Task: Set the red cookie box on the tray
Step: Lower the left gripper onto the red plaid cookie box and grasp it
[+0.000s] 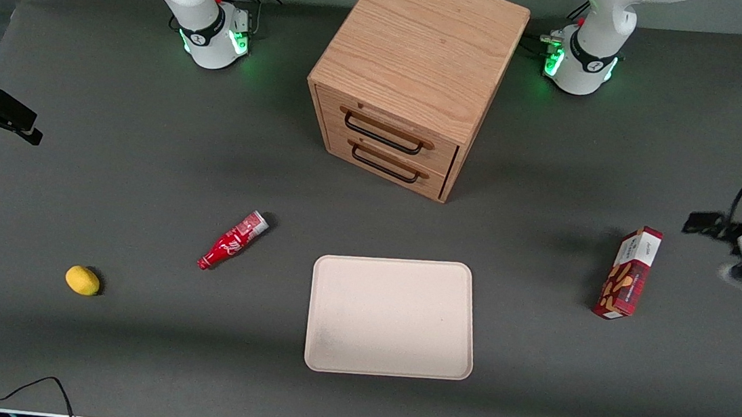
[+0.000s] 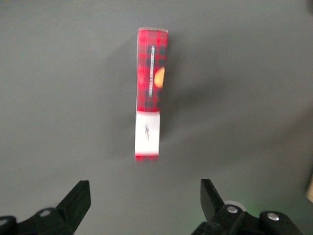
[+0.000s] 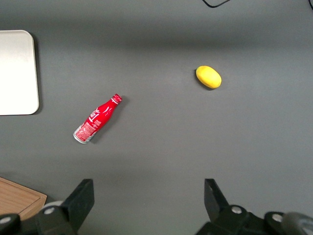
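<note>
Dominating the middle of the dark grey table (image 1: 143, 166) is a wooden cabinet (image 1: 418, 70) with two drawers, each with a dark handle. In front of it, nearer the front camera, lies the tray (image 1: 392, 317), flat, pale beige, with rounded corners and a low rim, nothing on it. The red cookie box (image 1: 629, 274) rests on the table toward the working arm's end, well apart from the tray. It is slim and rectangular, dark red plaid with a white end panel and orange-tan cookie pictures on its broad face; the wrist view shows its narrow plaid side (image 2: 149, 113) with the white end toward the camera. The gripper (image 2: 145, 201) hovers above the table near the box, its fingers spread wide and gripping nothing. Toward the parked arm's end lie a red soda bottle (image 1: 232, 241) on its side and a small lemon (image 1: 82, 280).
</note>
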Robot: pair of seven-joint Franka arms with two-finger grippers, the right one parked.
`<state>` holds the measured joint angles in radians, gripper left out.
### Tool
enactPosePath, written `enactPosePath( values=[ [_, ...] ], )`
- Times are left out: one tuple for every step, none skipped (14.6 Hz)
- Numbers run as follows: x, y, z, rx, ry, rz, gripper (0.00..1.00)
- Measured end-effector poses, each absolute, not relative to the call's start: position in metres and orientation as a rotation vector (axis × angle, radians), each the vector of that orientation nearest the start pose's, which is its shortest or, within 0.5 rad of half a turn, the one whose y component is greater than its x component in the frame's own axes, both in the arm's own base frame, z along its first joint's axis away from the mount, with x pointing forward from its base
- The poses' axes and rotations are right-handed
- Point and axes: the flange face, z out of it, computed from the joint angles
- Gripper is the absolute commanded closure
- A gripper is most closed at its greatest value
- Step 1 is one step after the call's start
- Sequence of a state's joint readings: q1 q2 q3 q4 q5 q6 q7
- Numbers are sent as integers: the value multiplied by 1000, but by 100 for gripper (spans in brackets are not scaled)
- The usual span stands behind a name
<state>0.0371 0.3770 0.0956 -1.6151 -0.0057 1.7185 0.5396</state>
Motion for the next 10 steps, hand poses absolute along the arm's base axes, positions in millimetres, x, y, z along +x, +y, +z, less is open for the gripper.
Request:
enactPosePath(
  values=[
    [634, 76, 358, -3115, 677, 422, 0],
    [638, 76, 334, -3118, 703, 417, 0],
    [641, 76, 315, -3116, 719, 417, 0],
    [642, 77, 302, -3115, 726, 425, 0],
    [641, 77, 291, -3114, 730, 436, 0],
    [641, 77, 282, -3112, 732, 435, 0],
    [640, 78, 272, -3112, 733, 421, 0],
    [638, 77, 264, -3119, 728, 401, 0],
    [636, 76, 256, -3131, 720, 383, 0],
    [633, 76, 249, -3140, 713, 370, 0]
  ],
)
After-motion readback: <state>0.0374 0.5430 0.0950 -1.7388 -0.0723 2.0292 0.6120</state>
